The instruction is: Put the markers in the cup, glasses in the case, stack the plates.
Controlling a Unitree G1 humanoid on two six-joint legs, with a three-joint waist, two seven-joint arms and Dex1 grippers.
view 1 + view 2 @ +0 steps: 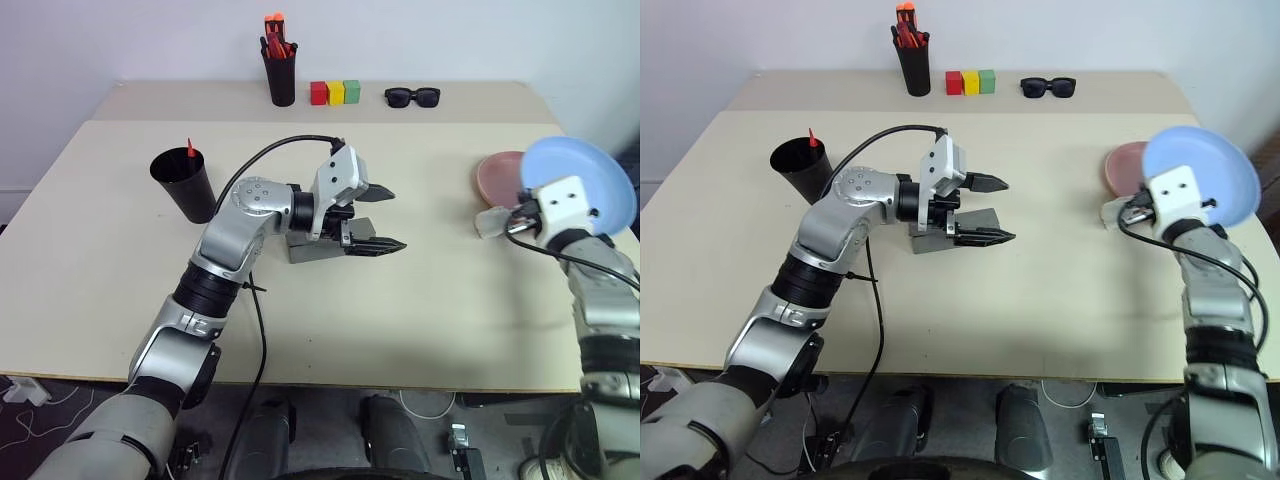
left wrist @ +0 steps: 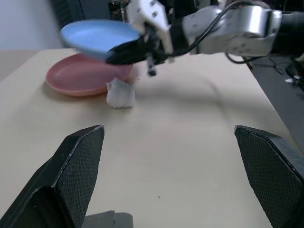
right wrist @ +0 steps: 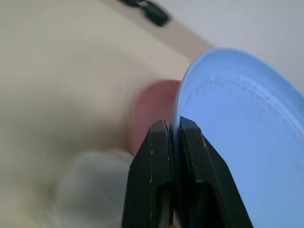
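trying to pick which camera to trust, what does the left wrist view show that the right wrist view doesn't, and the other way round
Left wrist view alone: the left gripper with its jaws wide open, the right gripper seen from outside, and the blue plate hanging in the air above the pink plate.

Right wrist view alone: the black sunglasses at the far edge of the table, and a close look at the right gripper's fingers pinching the blue plate's rim.

Both show the two plates, the crumpled white wad beside the pink plate, and the table.

On the desk (image 1: 420,340), the cup (image 1: 185,185) stands at the left and the case (image 1: 312,249) in the middle. At the right, one plate (image 1: 580,180) is above the other plate (image 1: 498,175). The sunglasses (image 1: 412,96) lie behind.
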